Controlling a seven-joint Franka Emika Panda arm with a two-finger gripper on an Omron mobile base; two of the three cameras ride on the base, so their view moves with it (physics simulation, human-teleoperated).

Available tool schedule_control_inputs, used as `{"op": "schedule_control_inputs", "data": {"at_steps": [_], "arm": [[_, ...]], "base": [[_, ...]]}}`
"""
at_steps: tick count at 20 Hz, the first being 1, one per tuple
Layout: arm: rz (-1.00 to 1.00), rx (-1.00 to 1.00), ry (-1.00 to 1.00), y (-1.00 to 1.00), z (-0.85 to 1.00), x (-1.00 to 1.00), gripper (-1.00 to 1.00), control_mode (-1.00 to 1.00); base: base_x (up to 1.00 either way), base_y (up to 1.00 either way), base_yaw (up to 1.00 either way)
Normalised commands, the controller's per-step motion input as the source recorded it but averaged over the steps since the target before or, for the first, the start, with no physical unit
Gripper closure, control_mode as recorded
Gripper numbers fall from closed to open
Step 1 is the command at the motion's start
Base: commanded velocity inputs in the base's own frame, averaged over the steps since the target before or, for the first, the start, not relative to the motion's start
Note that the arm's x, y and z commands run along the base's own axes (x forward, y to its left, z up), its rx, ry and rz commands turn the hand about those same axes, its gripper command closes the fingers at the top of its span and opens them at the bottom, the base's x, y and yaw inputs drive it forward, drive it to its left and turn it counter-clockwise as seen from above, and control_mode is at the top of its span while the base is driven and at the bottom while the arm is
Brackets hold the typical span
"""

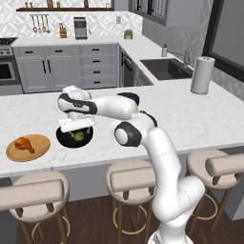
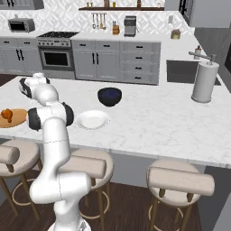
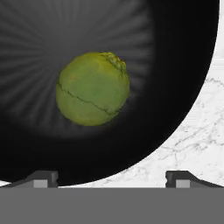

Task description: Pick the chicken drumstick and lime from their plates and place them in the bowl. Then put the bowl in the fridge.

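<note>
Nearest the base, three padded stools [image 1: 133, 178] stand along the front edge of the marble table [image 1: 200, 119]. On the table at the left, the chicken drumstick [image 1: 24, 144] lies on the wooden plate [image 1: 40, 148], apart from the black bowl [image 1: 64, 137] just to its right. The lime [image 1: 79, 136] rests inside that bowl, near the middle of its floor, touching nothing else. The gripper [image 3: 111, 178] hangs right above the bowl with its jaws spread wide and empty, the lime lying free below them. Further right, the white plate [image 2: 91, 120] sits bare, with a dark blue bowl [image 2: 109, 96] just behind it. Beyond that, a paper towel roll [image 2: 204, 81] stands upright near the sink [image 1: 164, 67].
</note>
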Motion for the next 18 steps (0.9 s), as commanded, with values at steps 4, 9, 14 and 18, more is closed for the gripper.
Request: {"op": "schedule_control_inputs", "data": {"at_steps": [4,9,14,18], "arm": [[0.00,0.09,0.00,-0.93,0.34,-0.78,-1.00,-1.00],[0.00,0.12,0.00,-1.00,0.19,-0.71,-1.00,-1.00],[0.00,0.12,0.00,-1.00,0.11,-0.67,-1.00,-1.00],[0.00,0.06,0.00,-0.99,0.30,-0.45,-1.00,-1.00]], "base": [[0.00,0.00,0.00],[0.00,0.00,0.00],[0.00,0.00,0.00],[0.00,0.00,0.00]]}}
